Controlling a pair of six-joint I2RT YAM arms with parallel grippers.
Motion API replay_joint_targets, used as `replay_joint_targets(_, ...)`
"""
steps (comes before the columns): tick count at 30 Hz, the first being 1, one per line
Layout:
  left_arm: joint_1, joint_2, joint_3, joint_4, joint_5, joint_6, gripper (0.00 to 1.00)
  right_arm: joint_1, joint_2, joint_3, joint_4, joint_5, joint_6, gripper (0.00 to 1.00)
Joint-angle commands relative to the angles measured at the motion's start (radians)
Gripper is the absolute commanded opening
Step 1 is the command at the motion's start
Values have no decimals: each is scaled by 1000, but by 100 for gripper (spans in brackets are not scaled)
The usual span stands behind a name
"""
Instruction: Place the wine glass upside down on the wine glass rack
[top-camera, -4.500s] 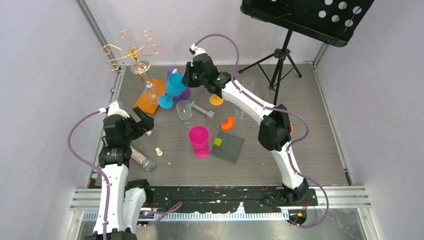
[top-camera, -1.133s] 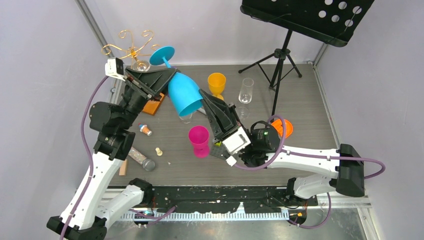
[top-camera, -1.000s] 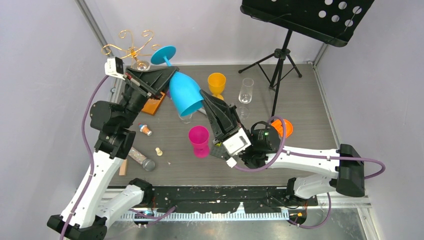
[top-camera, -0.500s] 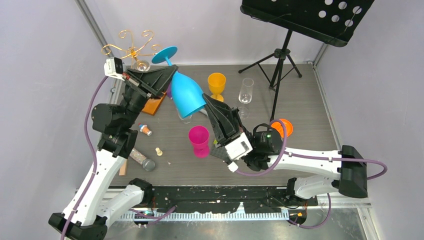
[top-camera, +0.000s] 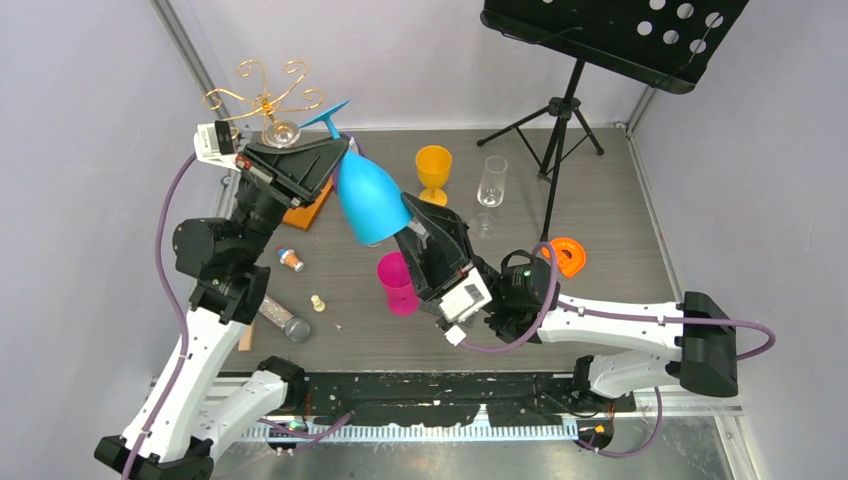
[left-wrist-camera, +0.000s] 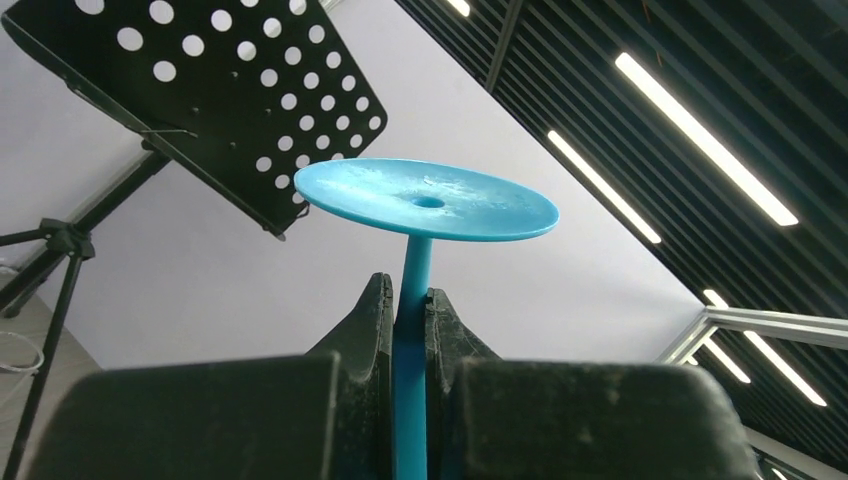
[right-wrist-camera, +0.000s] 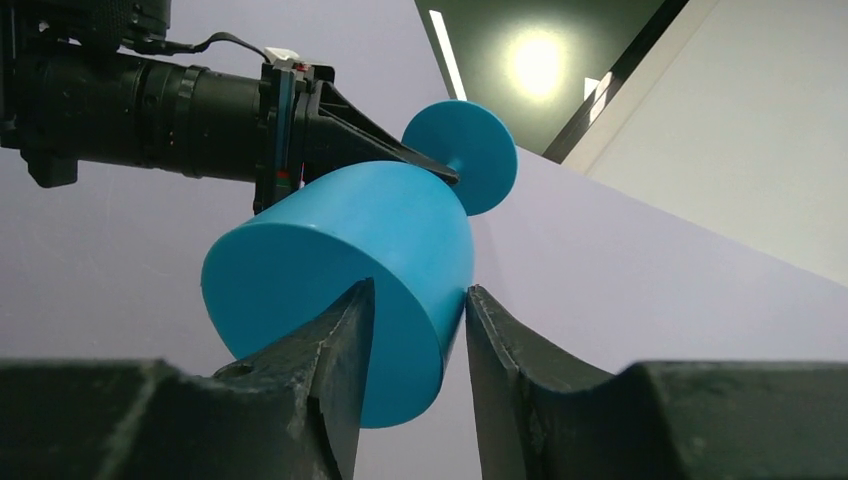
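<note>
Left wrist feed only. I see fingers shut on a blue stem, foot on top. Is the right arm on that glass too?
Observer: Yes. In the right wrist view the right fingers sit at the rim of the blue wine glass, one across the mouth and one against the outer wall.
Operator: Where's the rack?
Observer: Top view: the wine glass rack stands at the far left. The glass's foot is just right of its scroll arms. I cannot tell if they touch.
Operator: Rack free?
Observer: No. A clear glass shows its foot at the rack's centre. Its bowl is hidden behind the left fingers.
</note>
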Motion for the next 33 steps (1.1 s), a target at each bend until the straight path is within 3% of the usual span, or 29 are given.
replay_joint_targets(1,18,-16,9,8,14,62,0,6,-43,-11,-9,24,2,47)
replay_joint_targets(4,48,-32,10,-16,21,103,0,7,-56,-26,-19,35,2,57)
replay_joint_targets(8,143,-107,1,-83,40,225,0,5,-79,-57,-31,100,24,62)
replay_joint_targets(12,205,-208,66,-374,-1,525,0,-1,-105,-89,-63,192,117,62)
replay_joint_targets(15,207,-274,82,-580,-136,803,0,-16,-136,-57,-269,257,238,62)
replay_joint_targets(18,208,-324,45,-674,-248,973,0,-69,-159,3,-505,289,496,61)
replay_joint_targets(22,223,-342,-23,-688,-342,1096,0,-152,-173,89,-824,284,732,61)
replay_joint_targets(27,332,-322,-132,-627,-335,1112,0,-195,-192,103,-934,263,717,61)
replay_joint_targets(33,564,-269,-253,-452,-208,1090,0,-229,-233,93,-1004,243,698,61)
